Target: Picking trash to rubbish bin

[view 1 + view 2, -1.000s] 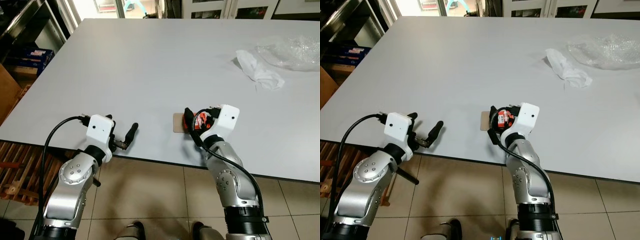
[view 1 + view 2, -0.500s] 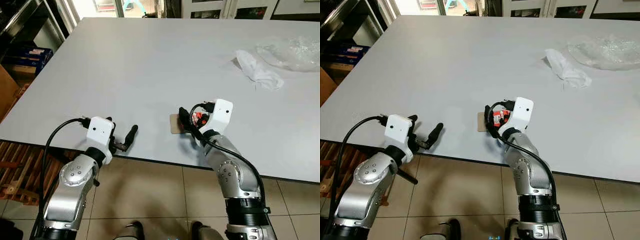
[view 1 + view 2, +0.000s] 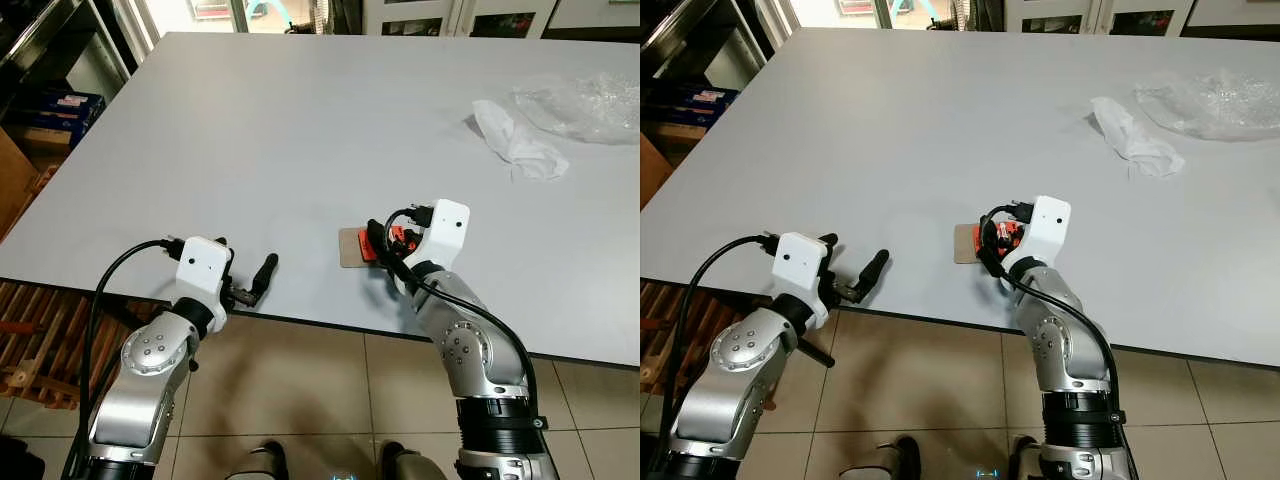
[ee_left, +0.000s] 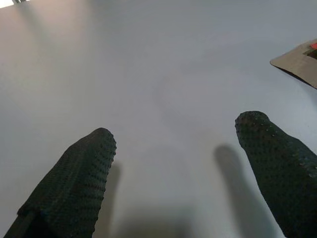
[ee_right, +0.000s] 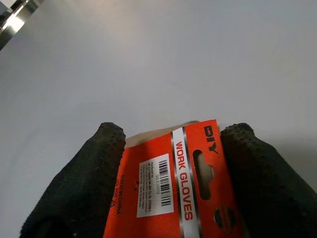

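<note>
Gripping an orange glove card [image 5: 178, 193], right gripper [image 3: 378, 243] fingers [image 5: 81, 183] close on it.

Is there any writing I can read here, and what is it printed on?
"WORK GLOVES": red letters on the orange cardboard packaging card between the right pincer's black fingers.
"DIY": at the end of that card, next to its hanging slot.
Barcode with digits on the card's white sticker: too small to read.
Fine print beside the barcode: too small to read.
Blue boxes beside the grey table: markings too blurred to read.
</note>
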Tool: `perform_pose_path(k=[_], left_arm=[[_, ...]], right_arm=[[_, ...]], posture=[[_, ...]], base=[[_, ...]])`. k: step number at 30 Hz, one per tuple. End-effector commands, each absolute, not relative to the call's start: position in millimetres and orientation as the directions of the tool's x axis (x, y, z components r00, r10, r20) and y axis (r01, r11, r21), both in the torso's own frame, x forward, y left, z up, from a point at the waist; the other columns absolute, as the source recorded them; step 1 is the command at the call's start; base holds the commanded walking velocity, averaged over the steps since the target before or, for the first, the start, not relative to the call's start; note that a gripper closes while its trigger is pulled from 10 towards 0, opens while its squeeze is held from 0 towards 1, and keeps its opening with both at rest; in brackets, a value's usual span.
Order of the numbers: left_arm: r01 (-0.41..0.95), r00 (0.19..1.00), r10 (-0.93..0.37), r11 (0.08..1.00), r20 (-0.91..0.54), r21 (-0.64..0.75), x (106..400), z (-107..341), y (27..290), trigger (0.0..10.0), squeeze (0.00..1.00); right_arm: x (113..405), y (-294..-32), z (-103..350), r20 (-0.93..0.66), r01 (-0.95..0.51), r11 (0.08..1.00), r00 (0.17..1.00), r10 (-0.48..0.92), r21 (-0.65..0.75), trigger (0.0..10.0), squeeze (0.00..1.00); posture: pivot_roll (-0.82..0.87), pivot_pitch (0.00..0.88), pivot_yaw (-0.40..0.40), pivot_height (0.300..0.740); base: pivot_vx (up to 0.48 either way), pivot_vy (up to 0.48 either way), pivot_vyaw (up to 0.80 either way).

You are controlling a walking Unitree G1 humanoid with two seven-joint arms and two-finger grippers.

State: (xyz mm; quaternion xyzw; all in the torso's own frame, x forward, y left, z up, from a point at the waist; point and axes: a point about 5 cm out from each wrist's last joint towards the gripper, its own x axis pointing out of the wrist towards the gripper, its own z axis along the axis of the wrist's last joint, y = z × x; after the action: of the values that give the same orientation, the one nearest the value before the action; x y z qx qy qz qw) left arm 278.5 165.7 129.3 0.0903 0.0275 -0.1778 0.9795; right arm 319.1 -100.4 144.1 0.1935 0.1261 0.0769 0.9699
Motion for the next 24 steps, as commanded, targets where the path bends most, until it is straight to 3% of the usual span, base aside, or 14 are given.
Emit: perform_pose_path(k=[1, 24], left_arm=[[0.364, 0.931, -0.351, 0.916, -0.101, 0.169, 275.9, 128.3, 165.1, 10.0, 0.0], [0.369, 0.929, -0.354, 0.914, -0.11, 0.168, 274.5, 127.1, 163.7, 10.0, 0.0]], right_arm=[[312.1, -99.8, 124.7, -0.309, -0.064, 0.913, 0.929, 0.202, 0.404, 0.0, 0.0], [308.9, -106.3, 119.3, -0.33, -0.041, 0.922, 0.927, 0.179, 0.385, 0.0, 0.0]], posture=[[0.1, 0.215, 0.074, 0.74], [0.1, 0.221, 0.077, 0.74]], base=[[0.0, 0.0, 0.0], [0.0, 0.0, 0.0]])
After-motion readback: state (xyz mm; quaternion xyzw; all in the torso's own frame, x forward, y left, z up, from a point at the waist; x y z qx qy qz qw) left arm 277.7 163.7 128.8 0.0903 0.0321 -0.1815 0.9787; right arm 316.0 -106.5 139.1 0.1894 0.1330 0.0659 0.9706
